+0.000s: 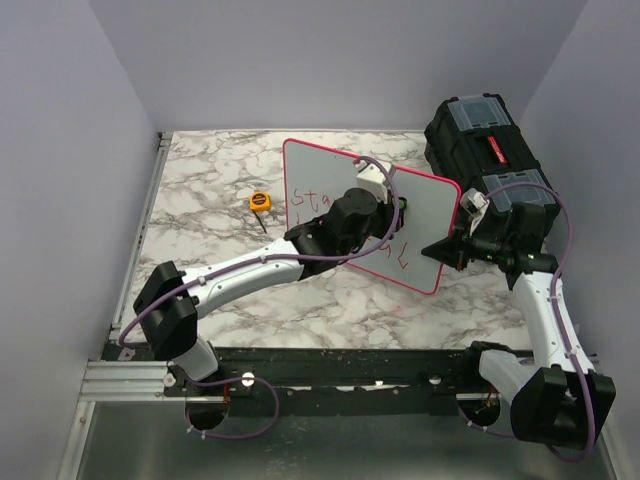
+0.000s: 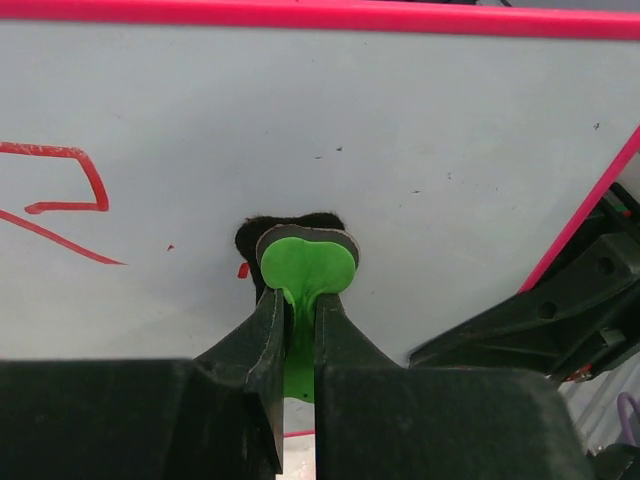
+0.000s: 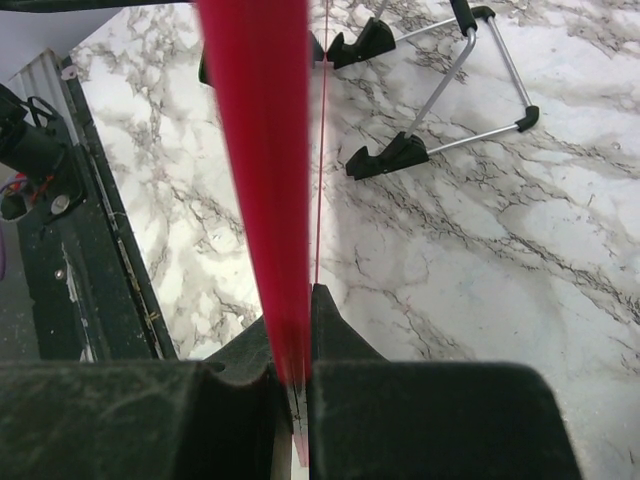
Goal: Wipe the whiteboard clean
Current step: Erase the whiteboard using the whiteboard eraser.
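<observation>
Marble-patterned table (image 1: pixel 330 300), black toolbox (image 1: pixel 480 140) far right, small yellow tape measure (image 1: pixel 261 201) left

I find the whiteboard (image 1: pixel 320 175) face smooth and white with a low sheen; its rim looks like glossy pink-red plastic. The eraser (image 2: pixel 305 262) in my left gripper (image 2: pixel 302 300) is smooth green plastic on fuzzy black felt. My gripper fingers are matt black and dusty. The counter (image 1: pixel 220 180) is smooth and marble-patterned. The stand (image 3: pixel 385 158) has bright metal rods and 2 visible matt black feet. The toolbox (image 1: pixel 480 140) is black plastic.

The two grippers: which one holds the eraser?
The left gripper: it pinches a green eraser against the whiteboard. The right gripper only clamps the whiteboard's pink rim.
</observation>
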Motion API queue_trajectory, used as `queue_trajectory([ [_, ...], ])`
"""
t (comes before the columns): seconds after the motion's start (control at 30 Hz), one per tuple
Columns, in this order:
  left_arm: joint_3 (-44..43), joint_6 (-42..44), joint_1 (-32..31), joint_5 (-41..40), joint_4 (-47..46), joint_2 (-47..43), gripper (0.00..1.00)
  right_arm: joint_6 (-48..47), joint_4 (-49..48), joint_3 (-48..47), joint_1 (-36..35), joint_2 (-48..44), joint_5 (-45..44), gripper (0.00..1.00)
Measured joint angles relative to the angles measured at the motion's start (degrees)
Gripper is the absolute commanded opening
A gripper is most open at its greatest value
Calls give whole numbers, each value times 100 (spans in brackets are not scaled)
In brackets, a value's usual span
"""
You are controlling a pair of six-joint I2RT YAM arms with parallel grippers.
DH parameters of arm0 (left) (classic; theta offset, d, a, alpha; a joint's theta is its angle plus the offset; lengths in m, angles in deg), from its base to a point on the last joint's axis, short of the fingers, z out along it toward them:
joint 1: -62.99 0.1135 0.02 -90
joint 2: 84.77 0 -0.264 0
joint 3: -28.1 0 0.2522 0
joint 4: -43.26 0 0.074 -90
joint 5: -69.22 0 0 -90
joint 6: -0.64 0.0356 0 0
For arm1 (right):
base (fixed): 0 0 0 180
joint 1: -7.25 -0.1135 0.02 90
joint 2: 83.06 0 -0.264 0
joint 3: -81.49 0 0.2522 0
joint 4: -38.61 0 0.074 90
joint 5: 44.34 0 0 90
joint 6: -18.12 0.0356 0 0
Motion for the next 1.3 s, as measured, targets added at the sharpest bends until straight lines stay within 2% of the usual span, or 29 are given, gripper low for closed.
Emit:
queue_trajectory([
  [0.13,273,-37,114,9,-184,-90,0,37,7,0,0,-17,-22,0],
  [0.27,796,-127,557,22,-221,-398,0,66,13,0,0,-22,-24,1],
  [0.37,868,-133,734,37,-199,-466,0,96,15,0,0,-22,-24,1],
  [0.63,852,-125,326,103,-380,-413,0,15,15,0,0,-55,-24,1],
  [0.87,240,-85,-116,125,-227,79,0,55,35,0,24,-55,-46,0],
  [1.03,170,-166,-17,90,-142,96,0,83,15,0,33,-55,-70,0],
  [1.3,424,-166,546,122,-208,-162,0,181,17,0,33,-55,-74,1],
])
